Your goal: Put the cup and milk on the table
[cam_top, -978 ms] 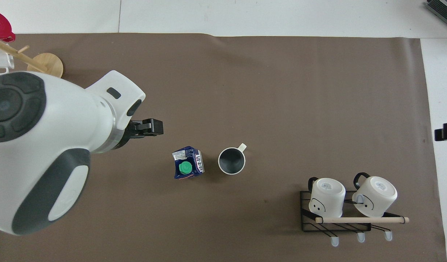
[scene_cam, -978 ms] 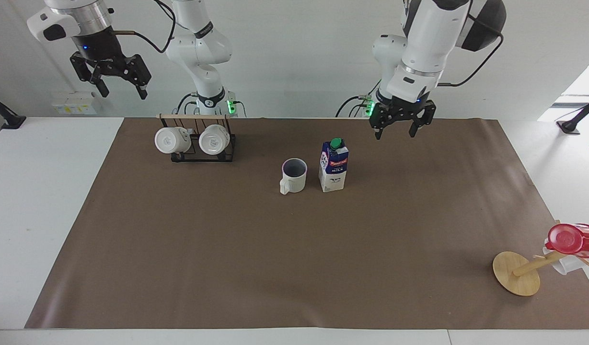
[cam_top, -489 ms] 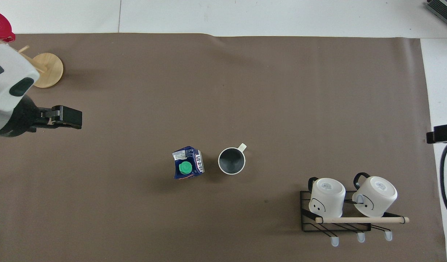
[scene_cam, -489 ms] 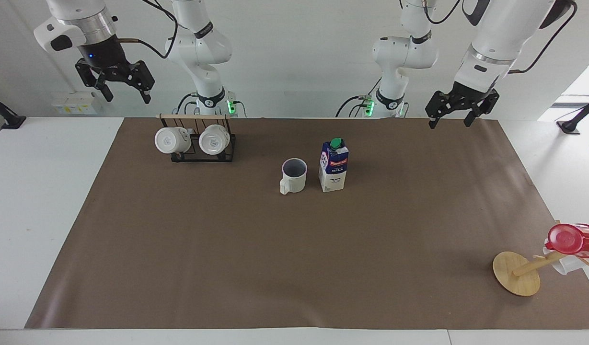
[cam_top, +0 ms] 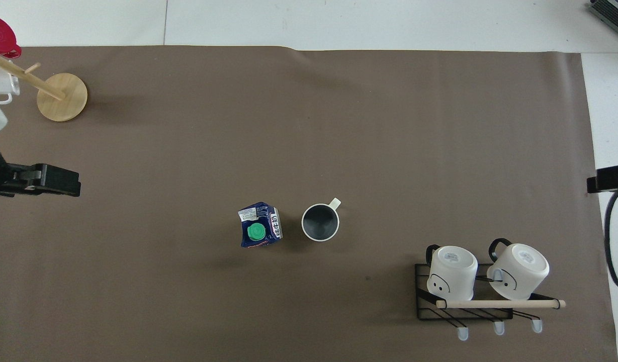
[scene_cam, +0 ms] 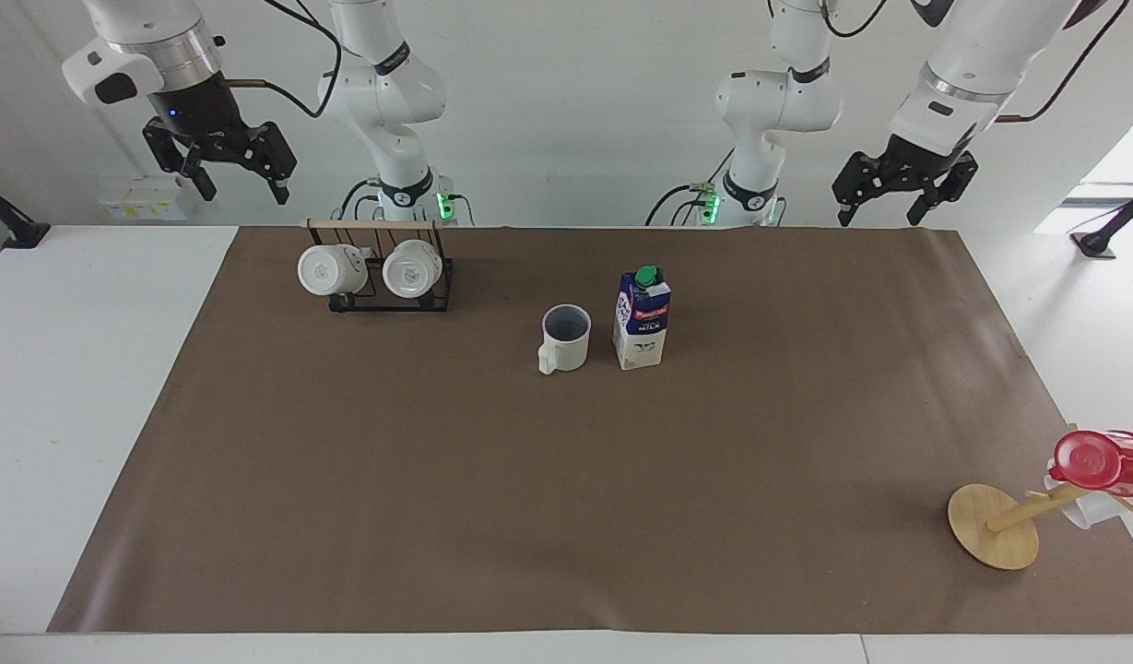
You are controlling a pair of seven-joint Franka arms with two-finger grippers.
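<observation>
Facing view: the cup (scene_cam: pixel 565 337) and the milk (scene_cam: pixel 642 318) stand upright side by side on the brown sheet (scene_cam: pixel 566 516), nearer the robots' edge of the surface (scene_cam: pixel 87 387), while the left pincer (scene_cam: pixel 902 189) and right pincer (scene_cam: pixel 220 166) hang released and empty above its two robot-side corners, the left arm closer to the milk, so the task looks done. Overhead view: the milk (cam_top: pixel 260 232) stands just beside the cup (cam_top: pixel 320 222), whose handle points away from the robots, with a mug rack (cam_top: pixel 469 294) toward the right arm's end.
</observation>
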